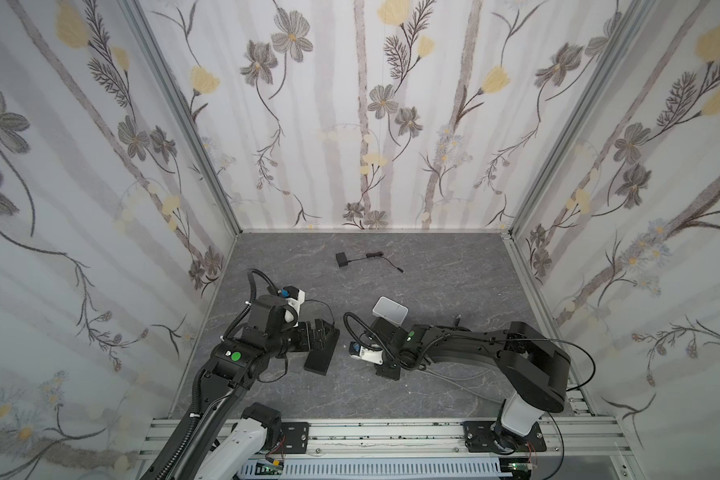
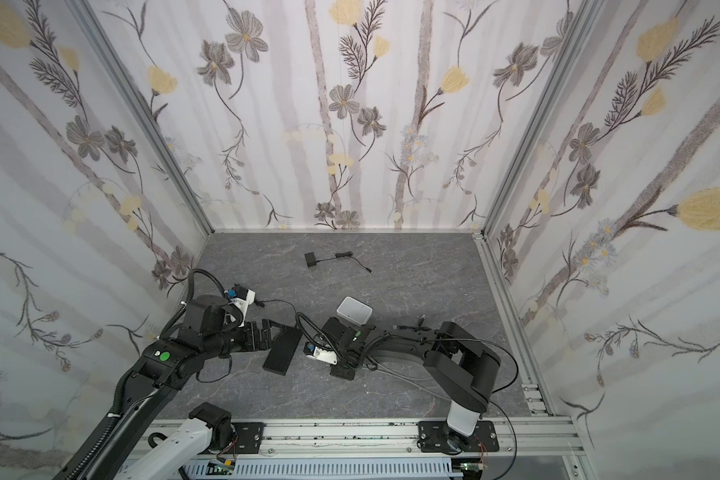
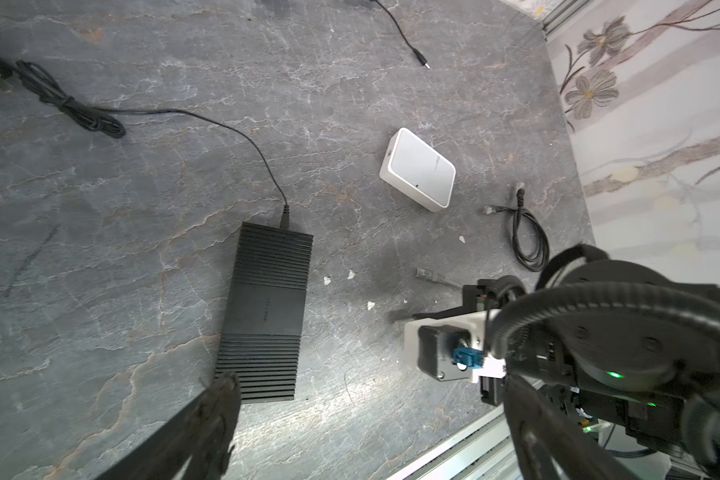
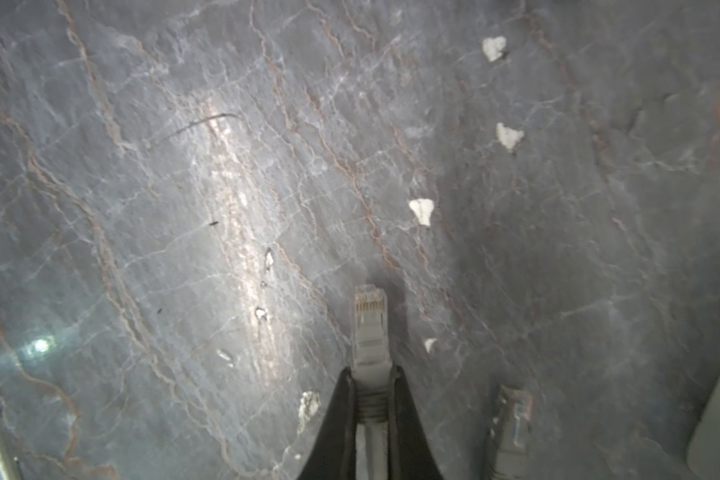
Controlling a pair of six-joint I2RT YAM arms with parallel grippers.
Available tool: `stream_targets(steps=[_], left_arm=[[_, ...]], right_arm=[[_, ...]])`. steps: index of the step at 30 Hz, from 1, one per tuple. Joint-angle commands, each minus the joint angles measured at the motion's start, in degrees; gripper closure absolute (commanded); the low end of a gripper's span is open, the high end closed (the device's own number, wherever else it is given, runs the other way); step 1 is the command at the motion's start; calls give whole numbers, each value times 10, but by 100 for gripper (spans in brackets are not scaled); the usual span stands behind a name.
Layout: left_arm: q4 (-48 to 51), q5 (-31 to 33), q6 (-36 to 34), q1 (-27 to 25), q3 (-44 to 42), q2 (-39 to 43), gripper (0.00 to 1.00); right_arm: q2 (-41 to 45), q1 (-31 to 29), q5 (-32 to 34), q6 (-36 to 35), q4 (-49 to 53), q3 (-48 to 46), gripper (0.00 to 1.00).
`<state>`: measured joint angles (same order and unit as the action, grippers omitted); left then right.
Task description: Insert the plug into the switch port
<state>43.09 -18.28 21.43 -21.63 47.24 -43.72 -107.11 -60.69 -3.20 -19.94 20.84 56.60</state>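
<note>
A grey marbled tabletop (image 1: 454,270) carried a small white box (image 1: 390,309) with a pale grey top, lying flat near the middle in both top views. The port on its thin side was too small to make out. The right arm (image 1: 474,345) stretched low from the white box's right, its wrist just on the box's near side. The left arm (image 1: 242,357) reached in from well to the box's left.

Between that arm and the white box lay a ribbed black unit (image 1: 320,357), flat and apart from the box. The left gripper (image 1: 326,330) hovered over this unit, jaws spread wide with nothing between them. Beyond the white box, toward the back wall, sat a black power adapter (image 1: 342,260) with its thin lead. A coiled black cable (image 3: 528,232) lay near the box's right.

The right gripper (image 4: 371,376) pinched the grey plug (image 4: 370,320) by its ribbed boot, clear tip exposed, near the white box but not touching it. A second plug (image 4: 512,415) lay between the held plug and the box.
</note>
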Motion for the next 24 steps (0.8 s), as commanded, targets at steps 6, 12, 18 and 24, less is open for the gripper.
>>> stream_targets(steps=[6, 12, 18, 24], left_arm=[[13, 54, 8, 1, 4, -6, 2], [-12, 51, 62, 5, -11, -66, 5], [-102, 67, 137, 7, -96, -103, 6], [-186, 92, 162, 8, -148, -139, 10]], right_arm=[[74, -19, 29, 68, -54, -29, 100], [125, -40, 25, 145, -102, -54, 100], [186, -67, 15, 193, -155, -111, 100], [232, -82, 4, 220, -172, -171, 100]])
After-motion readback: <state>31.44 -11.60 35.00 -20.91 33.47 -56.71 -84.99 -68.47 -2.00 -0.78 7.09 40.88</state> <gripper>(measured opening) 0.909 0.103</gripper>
